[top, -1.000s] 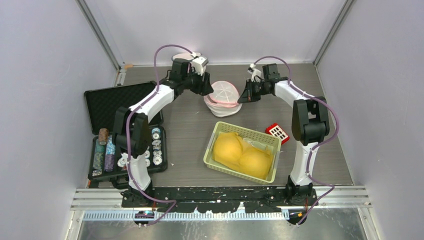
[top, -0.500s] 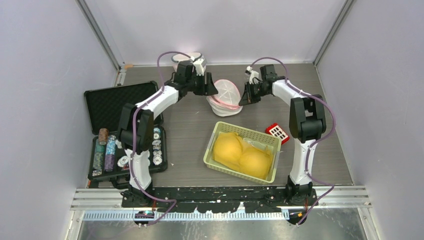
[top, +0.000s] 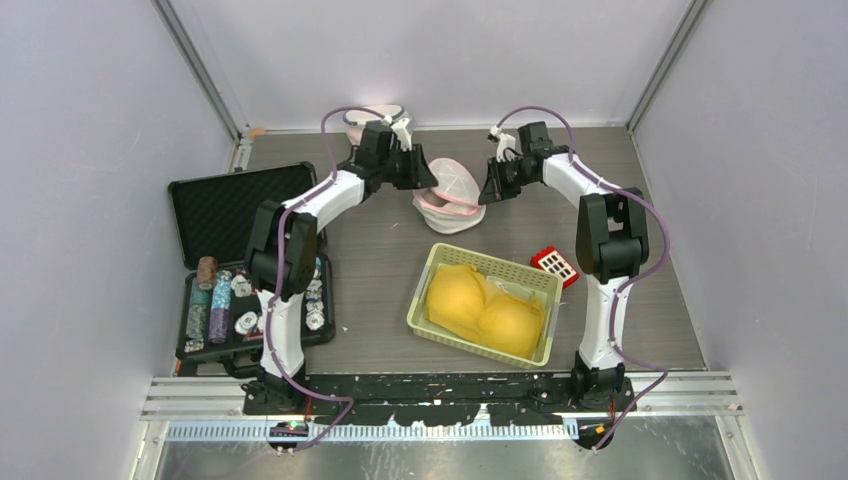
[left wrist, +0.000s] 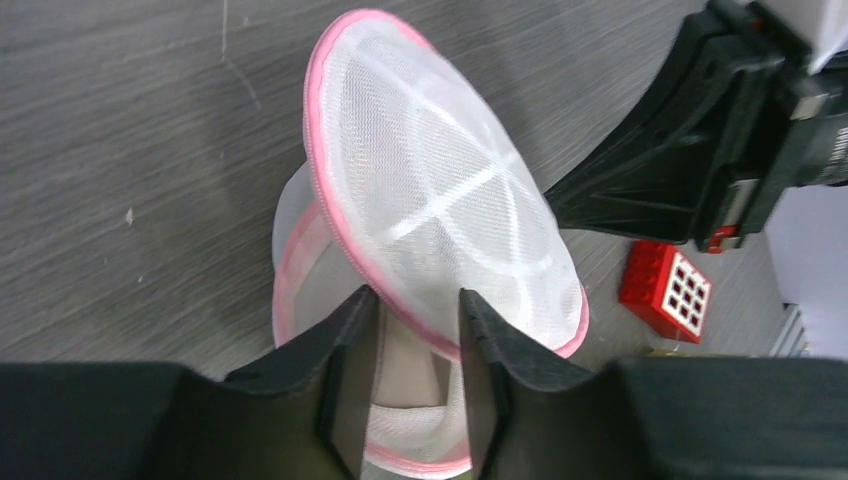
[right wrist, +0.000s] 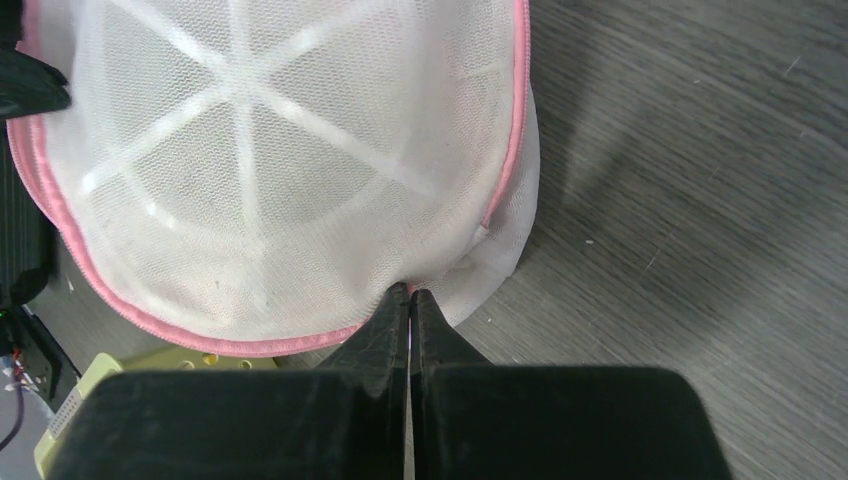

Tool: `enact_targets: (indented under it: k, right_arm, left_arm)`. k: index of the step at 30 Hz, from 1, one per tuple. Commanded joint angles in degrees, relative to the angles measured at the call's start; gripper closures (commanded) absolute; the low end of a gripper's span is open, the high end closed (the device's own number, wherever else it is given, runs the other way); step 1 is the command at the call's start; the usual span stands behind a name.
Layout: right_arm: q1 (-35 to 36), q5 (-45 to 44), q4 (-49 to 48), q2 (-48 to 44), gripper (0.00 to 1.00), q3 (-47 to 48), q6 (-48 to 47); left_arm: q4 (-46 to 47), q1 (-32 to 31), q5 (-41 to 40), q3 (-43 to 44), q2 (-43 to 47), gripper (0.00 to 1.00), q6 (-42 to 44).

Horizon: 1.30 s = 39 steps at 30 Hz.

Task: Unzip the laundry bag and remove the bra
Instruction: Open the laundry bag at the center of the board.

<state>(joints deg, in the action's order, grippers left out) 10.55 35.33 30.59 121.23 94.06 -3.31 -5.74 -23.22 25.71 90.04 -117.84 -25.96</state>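
Note:
The laundry bag [top: 452, 193] is a round white mesh pouch with pink trim, at the back middle of the table. Its lid [left wrist: 440, 200] stands tilted up, so the bag gapes on its left side. My left gripper [top: 424, 178] is at that gap, and its fingers [left wrist: 415, 295] stand apart on either side of the lid's pink rim. A pale beige fabric [left wrist: 432, 365], the bra, shows inside the bag between them. My right gripper [top: 487, 190] is shut on the bag's right edge [right wrist: 410, 290], pinching mesh by the pink seam [right wrist: 270, 150].
A yellow-green basket [top: 420, 300] with yellow padded cups sits in front of the bag. A red block [top: 555, 263] lies to its right. An open black case [top: 230, 200] with poker chips fills the left side. A pale round item [top: 360, 115] sits behind the left arm.
My left gripper has moved right, up to the bag's opening, and its jaws have narrowed. The right gripper still holds the bag's edge, and the lid stands steeper.

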Motion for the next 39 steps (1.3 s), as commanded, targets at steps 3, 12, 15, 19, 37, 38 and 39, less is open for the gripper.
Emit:
enact_targets:
  k: [3, 12, 15, 19, 37, 38, 39]
  right_arm:
    - [0.3, -0.3, 1.0, -0.5, 0.94, 4.8, -2.9]
    - [-0.4, -0.4, 2.8, -4.2, 0.45, 8.3, -4.0]
    - [-0.4, -1.4, 1.9, -6.8, 0.28, 7.9, -3.0]
    - [0.3, -3.2, -1.0, -10.4, 0.2, 6.0, 0.1]
    - [14.8, -26.3, -13.0, -14.0, 0.21, -2.0, -1.5]
    - [15.3, -28.4, -13.7, -13.7, 0.21, -1.9, -1.8]
    - [15.6, -29.9, -14.5, -13.3, 0.22, -1.8, -2.1]
  left_arm:
    - [4.9, -0.2, 3.9, 4.9, 0.8, 0.77, -1.1]
    - [4.6, -0.2, 4.7, 6.7, 0.1, 1.0, -2.1]
    - [4.7, -0.2, 4.5, 7.5, 0.1, 1.0, -3.9]
    - [4.2, -0.2, 3.1, 7.9, 0.4, 1.0, -8.0]
    - [-0.8, -2.0, -5.4, 9.4, 3.1, 1.0, -22.3]
    - [-0.7, -2.1, -5.5, 9.3, 3.3, 1.0, -22.4]
    - [-0.7, -2.2, -5.5, 9.2, 3.5, 1.0, -22.6]
